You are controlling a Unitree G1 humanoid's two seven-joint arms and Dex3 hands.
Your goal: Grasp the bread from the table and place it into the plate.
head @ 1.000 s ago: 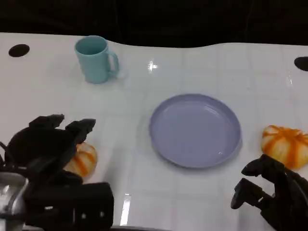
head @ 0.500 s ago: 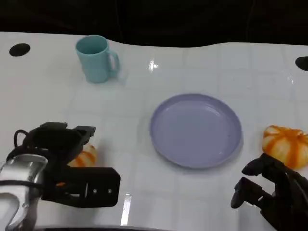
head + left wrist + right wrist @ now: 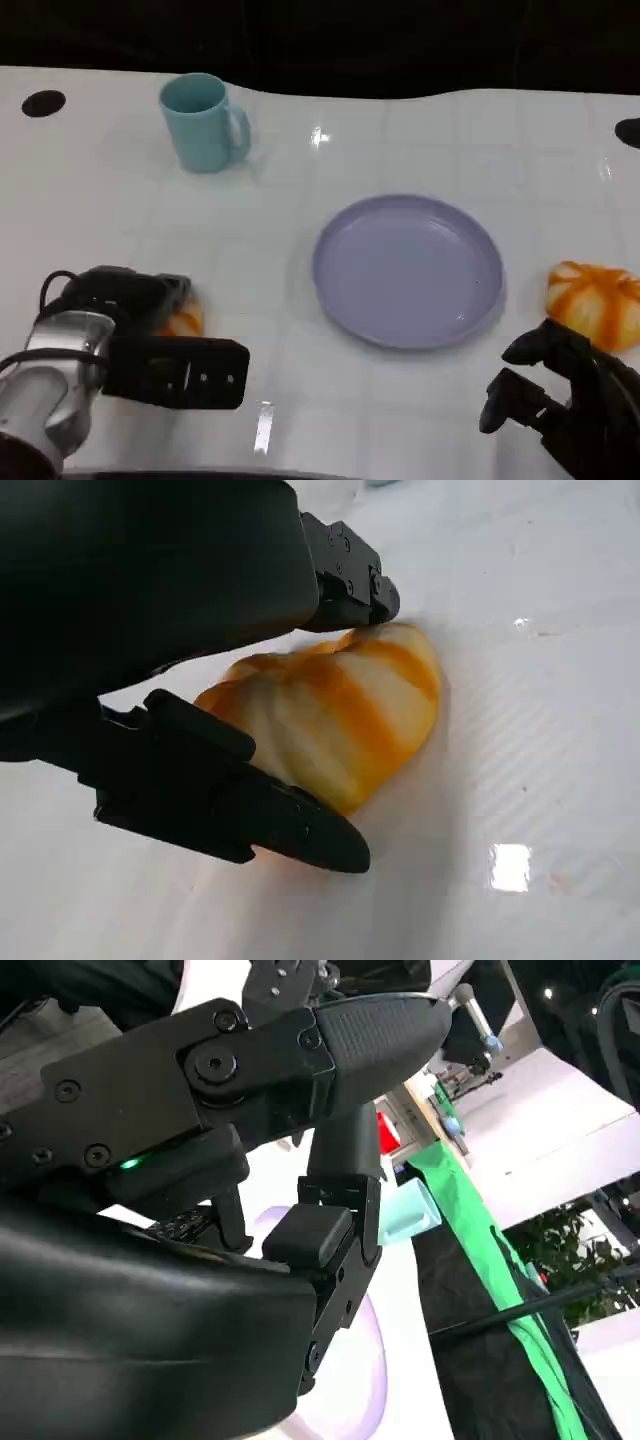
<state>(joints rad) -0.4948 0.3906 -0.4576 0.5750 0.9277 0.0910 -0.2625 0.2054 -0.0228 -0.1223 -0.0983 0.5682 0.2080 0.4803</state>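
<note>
Lower now than a second ago, the left hand covers the bread at the near left of the tabletop, fingers open around it. Farther off stands a teal mug; the purple plate lies centre. Another bread roll sits right, beside the right hand, fingers loosely apart, holding nothing.

table: white, glossy, light glints | backdrop: black | green cloth | potted plant
</note>
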